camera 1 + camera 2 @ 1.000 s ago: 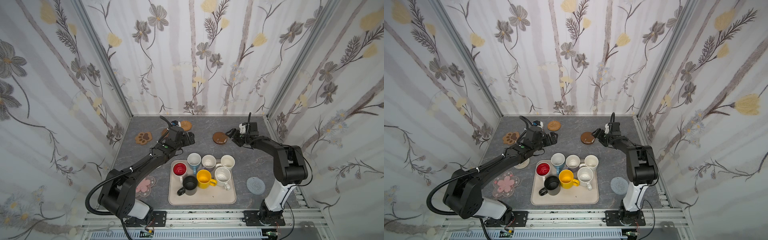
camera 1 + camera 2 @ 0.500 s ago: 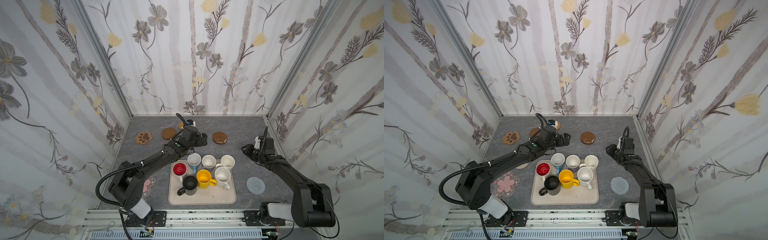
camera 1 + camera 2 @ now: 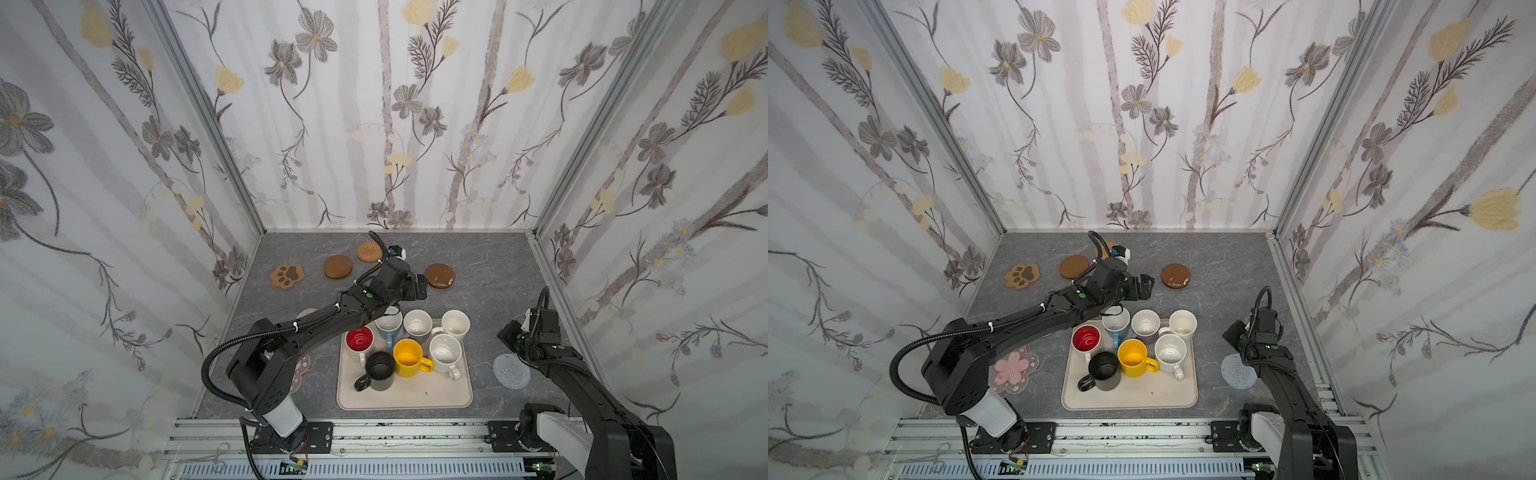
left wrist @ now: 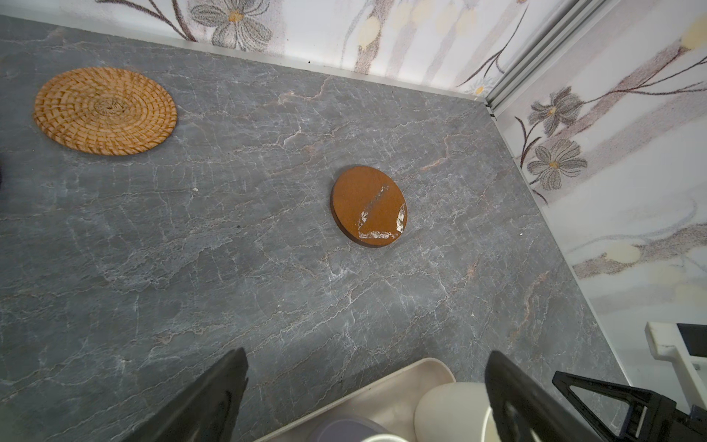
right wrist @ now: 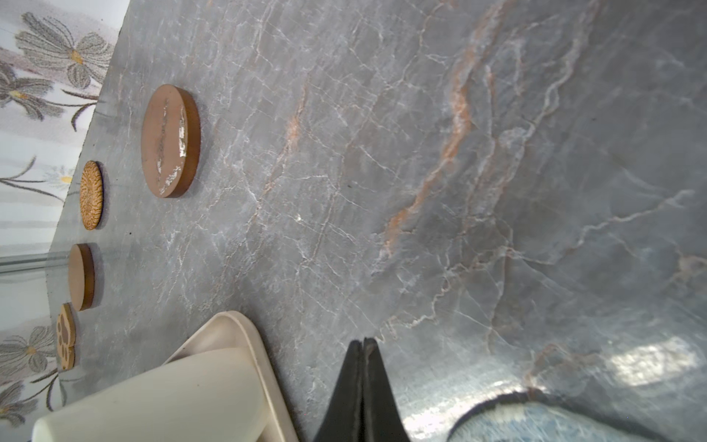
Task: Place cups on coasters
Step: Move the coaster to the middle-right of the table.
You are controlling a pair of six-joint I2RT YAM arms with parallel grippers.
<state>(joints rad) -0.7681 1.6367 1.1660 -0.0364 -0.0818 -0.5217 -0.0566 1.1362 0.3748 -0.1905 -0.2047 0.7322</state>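
Several cups stand on the beige tray (image 3: pixel 403 399): red-inside (image 3: pixel 359 338), light blue (image 3: pixel 388 324), lavender (image 3: pixel 417 323), two cream (image 3: pixel 455 323), yellow (image 3: pixel 407 357) and black (image 3: pixel 380 365). No coaster carries a cup: paw (image 3: pixel 286 275), wooden disc (image 3: pixel 338 267), rattan (image 3: pixel 370 251), glossy brown disc (image 3: pixel 439 276), grey knitted (image 3: pixel 511 371), pink blossom (image 3: pixel 1013 370). My left gripper (image 3: pixel 419 289) hangs open and empty over the tray's far edge, with the lavender and a cream cup (image 4: pixel 451 409) just below its fingers. My right gripper (image 5: pixel 362 340) is shut on nothing, between the tray and the grey knitted coaster.
Patterned walls close in the grey marble table (image 3: pixel 490 257) on three sides. The left arm (image 3: pixel 316 320) stretches across the table over the tray's left rear corner. A metal rail (image 3: pixel 395 432) runs along the front edge.
The right arm has drawn back from the glossy brown disc to the front right, and its jaws have shut. The left arm has swung right, from the back-left coasters to over the tray's far edge.
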